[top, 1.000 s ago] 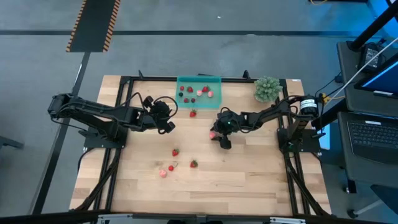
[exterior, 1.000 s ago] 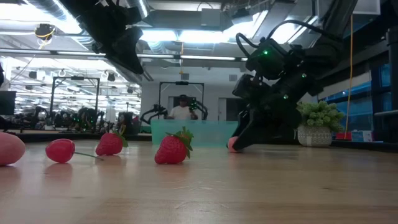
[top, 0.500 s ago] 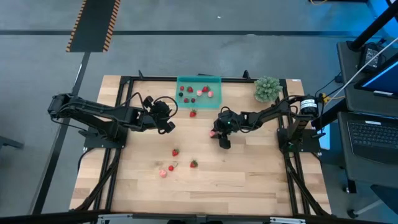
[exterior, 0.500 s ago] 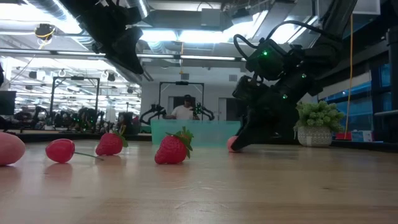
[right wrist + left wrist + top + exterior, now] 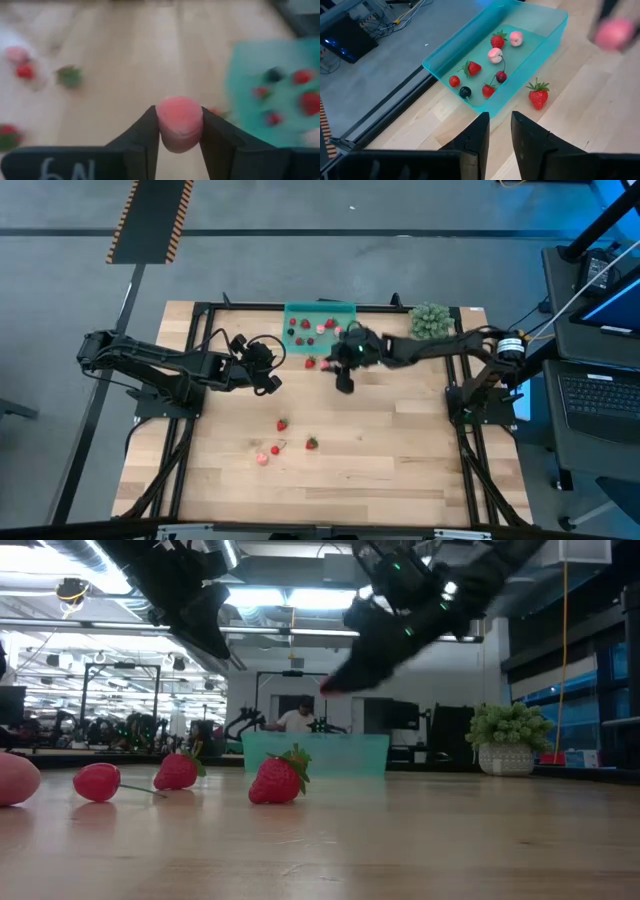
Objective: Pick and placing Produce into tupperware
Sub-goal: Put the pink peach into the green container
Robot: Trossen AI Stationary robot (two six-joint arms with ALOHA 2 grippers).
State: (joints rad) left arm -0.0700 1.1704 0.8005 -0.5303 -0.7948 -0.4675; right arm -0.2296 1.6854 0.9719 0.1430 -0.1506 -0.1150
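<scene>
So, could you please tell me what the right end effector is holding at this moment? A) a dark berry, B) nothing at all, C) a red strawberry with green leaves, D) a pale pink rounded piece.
D: in the right wrist view the right end effector has its two fingers closed on a pale pink rounded piece, lifted off the table near the tupperware.

- Pale marks like "6N", seemingly upside down, stand on the right gripper (image 5: 179,145) body in its wrist view.
- No other text is legible.
</scene>
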